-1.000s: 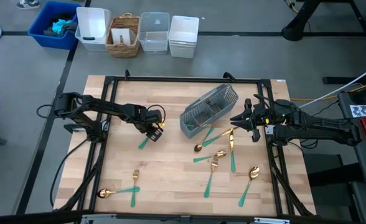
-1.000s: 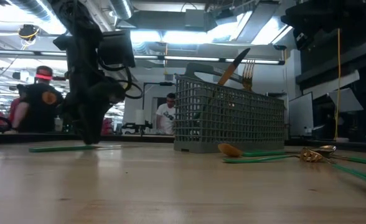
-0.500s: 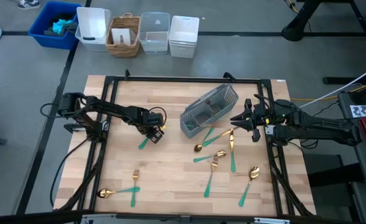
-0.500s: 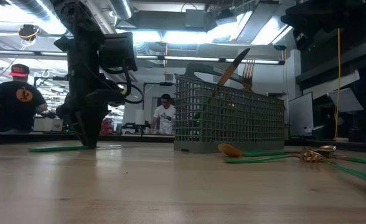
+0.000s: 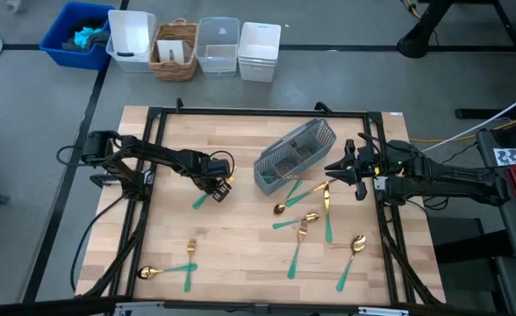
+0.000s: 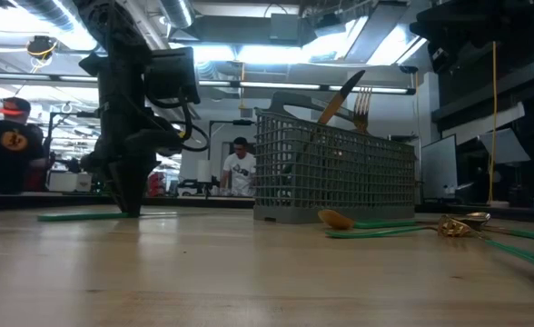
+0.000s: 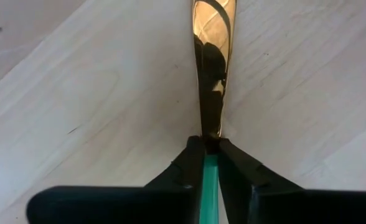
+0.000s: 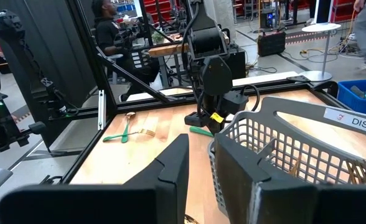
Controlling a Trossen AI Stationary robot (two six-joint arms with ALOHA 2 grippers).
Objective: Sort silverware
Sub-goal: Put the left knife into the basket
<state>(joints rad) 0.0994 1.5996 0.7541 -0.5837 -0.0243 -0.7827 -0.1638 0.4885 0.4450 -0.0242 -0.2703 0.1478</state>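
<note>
The silverware has gold heads and teal handles. One knife lies flat on the wooden table left of centre, and my left gripper points down on it, shut. Its gold blade stretches away past the fingers. More spoons and forks lie loose right of centre, and a fork and a spoon lie near the front left. The grey mesh caddy stands at the centre back with a knife and a fork upright in it. My right gripper hovers open and level beside the caddy's right end. My left gripper pinches the knife between its two fingers where the teal handle meets the gold blade. The fingers come from above, pointing down, one on each side of the handle. The knife lies flat on the table.
Black frame rails run around the tabletop. Beyond the far edge stand a blue bin, a wicker basket and white and clear tubs. People move about in the room behind the table.
My left gripper has drawn its fingers together on the knife, which stays lying on the table.
</note>
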